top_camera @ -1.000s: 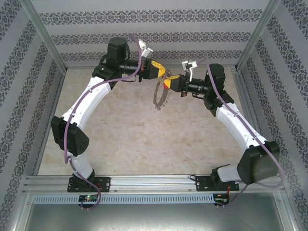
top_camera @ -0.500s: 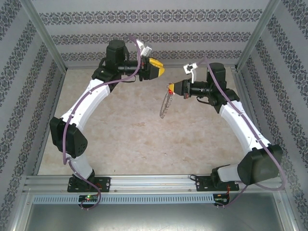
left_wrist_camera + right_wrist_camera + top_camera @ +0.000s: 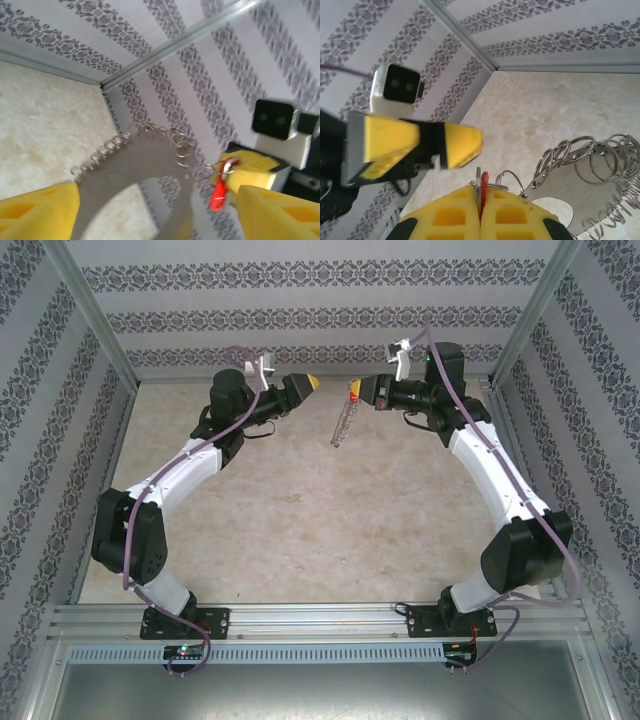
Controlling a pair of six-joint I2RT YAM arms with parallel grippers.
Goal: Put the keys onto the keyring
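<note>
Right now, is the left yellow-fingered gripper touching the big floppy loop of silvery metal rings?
Apart. In the top view a plain gap separates the left gripper from the silvery ring loop, which hangs from the right gripper.
</note>
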